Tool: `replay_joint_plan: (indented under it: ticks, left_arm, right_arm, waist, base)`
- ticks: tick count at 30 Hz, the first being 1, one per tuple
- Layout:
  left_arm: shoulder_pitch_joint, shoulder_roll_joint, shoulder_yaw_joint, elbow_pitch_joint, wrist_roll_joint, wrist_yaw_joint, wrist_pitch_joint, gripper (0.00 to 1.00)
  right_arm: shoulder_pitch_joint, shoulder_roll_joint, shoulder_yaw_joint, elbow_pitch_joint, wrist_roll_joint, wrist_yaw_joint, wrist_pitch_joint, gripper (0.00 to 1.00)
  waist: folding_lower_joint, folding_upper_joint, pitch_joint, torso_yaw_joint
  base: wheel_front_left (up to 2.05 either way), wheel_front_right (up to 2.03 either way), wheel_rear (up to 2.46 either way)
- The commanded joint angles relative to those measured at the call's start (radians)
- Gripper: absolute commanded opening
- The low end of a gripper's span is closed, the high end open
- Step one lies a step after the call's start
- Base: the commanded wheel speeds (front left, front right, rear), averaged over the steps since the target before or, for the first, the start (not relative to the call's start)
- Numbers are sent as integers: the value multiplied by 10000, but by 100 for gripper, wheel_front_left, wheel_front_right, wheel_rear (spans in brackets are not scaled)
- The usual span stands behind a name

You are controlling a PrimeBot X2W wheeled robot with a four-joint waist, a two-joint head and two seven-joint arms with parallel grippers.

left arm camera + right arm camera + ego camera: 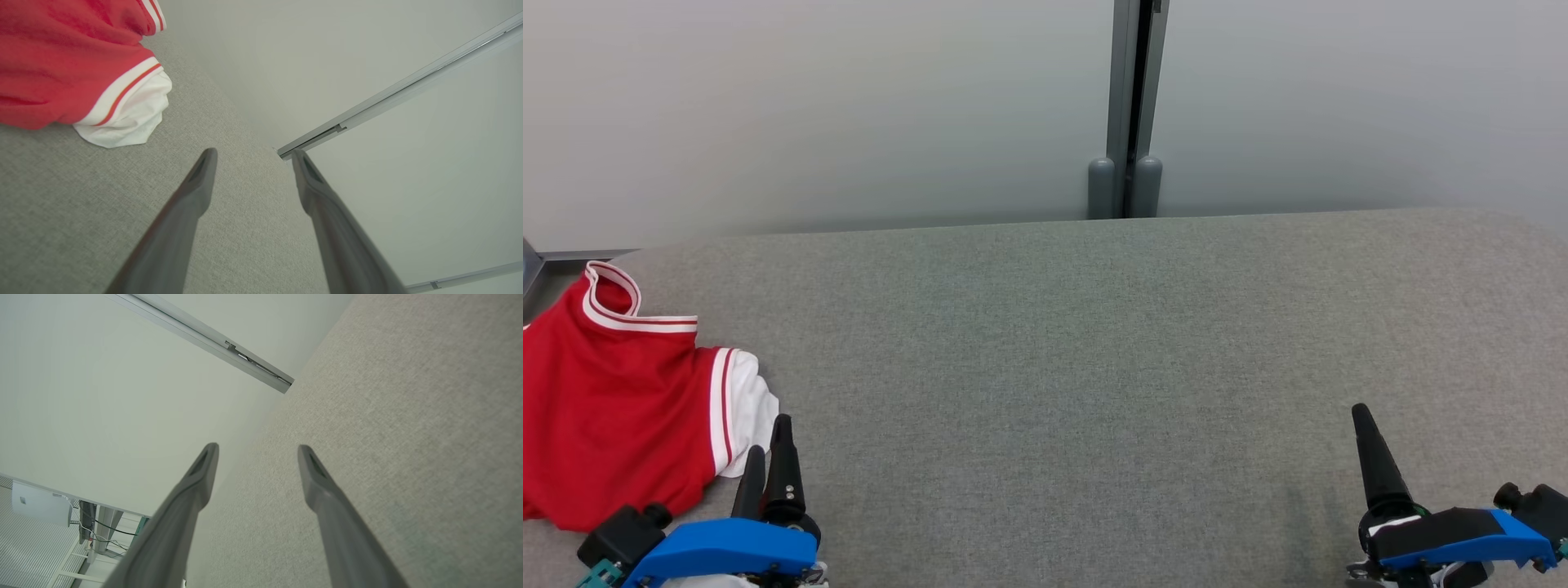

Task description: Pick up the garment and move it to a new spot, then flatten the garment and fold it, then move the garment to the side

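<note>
We count one garment (613,408), a soft red jersey with red-and-white striped trim and a white inner layer, lying bunched at the left edge of the table (1094,343), towards its near-left corner. The table is covered in grey woven cloth with rounded far corners, and over it we see two grippers, each with two long, dark, tapered fingers. The left gripper (254,153) hovers spread wide and empty just beside the white cuff without touching it, while the right gripper (257,447) stands equally wide and empty by the near-right corner.
</note>
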Motion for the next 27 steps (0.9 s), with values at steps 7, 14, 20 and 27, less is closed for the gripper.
replay_joint_plan:
  ticks: [7,14,20,27]
  left_arm:
    - [-41,184,-288,-107,1514,117,-363,100]
    - [-14,229,-412,-37,2340,163,-555,100]
    - [6,276,-556,21,3074,126,-737,100]
    - [27,306,-716,113,3866,154,-935,100]
  right_arm:
    - [-171,-70,-47,-133,-1597,46,-368,100]
    - [-196,-76,-6,-92,-2391,48,-562,100]
    - [-205,-82,52,-20,-3056,51,-743,100]
    - [-223,-89,111,98,-3853,54,-943,100]
  waist:
    - [0,-1,-23,16]
    - [0,-1,-40,18]
    - [0,-1,-60,25]
    - [0,-1,-90,36]
  base:
    - [0,0,0]
    - [0,0,0]
    - [0,0,0]
    - [0,0,0]
